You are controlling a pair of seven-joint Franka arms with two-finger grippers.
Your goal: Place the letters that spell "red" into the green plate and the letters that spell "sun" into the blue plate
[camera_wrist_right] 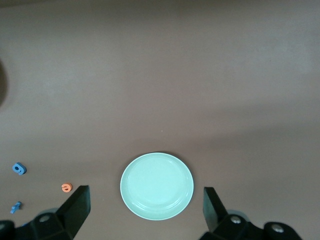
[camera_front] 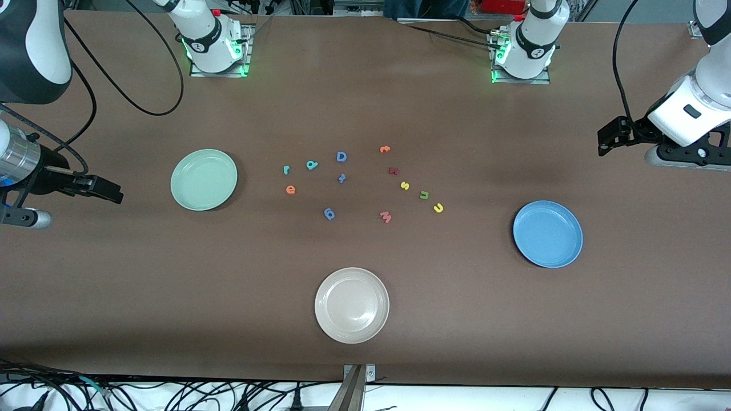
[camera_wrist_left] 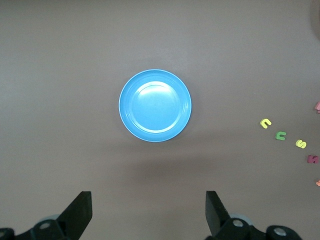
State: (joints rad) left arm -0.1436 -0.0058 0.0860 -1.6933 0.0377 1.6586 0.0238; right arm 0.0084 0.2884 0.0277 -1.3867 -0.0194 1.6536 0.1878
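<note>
**Tiny foam letters call for a light edge pinch**

Going left to right in the front view: the right gripper hangs past the green plate, fingers spread, holding nothing. The r, e and d lie beside that plate; s, n, u lie toward the blue plate. The left gripper waits, fingers spread. The letters look light, soft and flat on the counter, so pinching across a stroke's edges seems best.
</note>
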